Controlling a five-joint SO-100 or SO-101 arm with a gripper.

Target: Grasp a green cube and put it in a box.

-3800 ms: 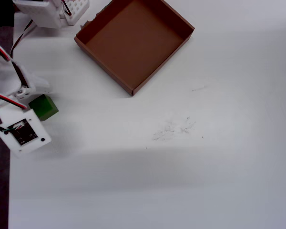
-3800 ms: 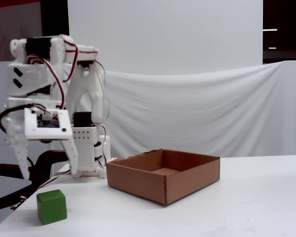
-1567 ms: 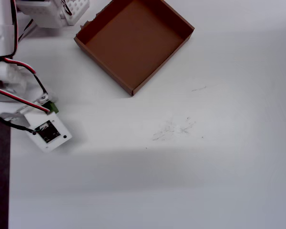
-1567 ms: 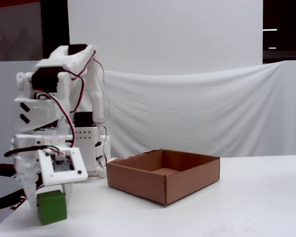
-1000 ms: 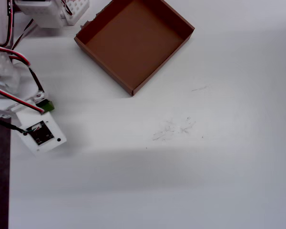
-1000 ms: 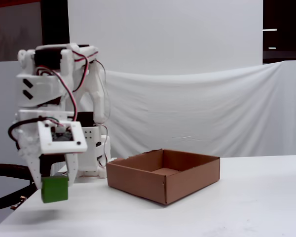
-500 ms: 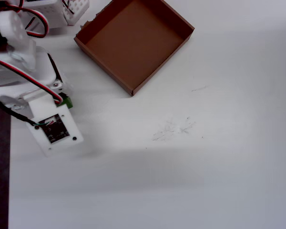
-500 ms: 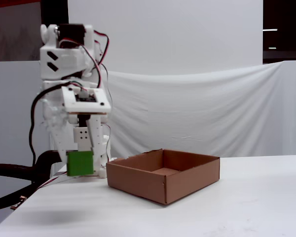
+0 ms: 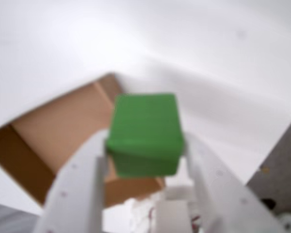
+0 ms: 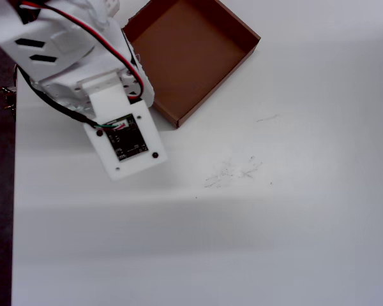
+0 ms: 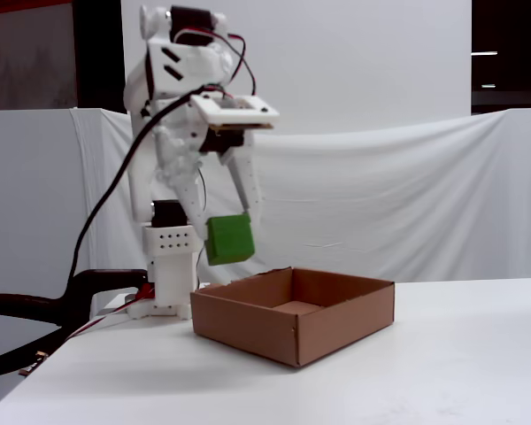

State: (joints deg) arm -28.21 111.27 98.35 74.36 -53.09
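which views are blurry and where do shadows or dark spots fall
Wrist view: soft all over, the green cube between the gripper fingers and the box behind both out of focus. Overhead view: sharper, with faint grey shadow bands across the white table. Fixed view: in focus, evenly lit, dark background strips at the upper edges.

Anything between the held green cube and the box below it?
Nothing. In the fixed view the green cube, clamped in the hand, hangs over the box's near-left edge with only open air between them.
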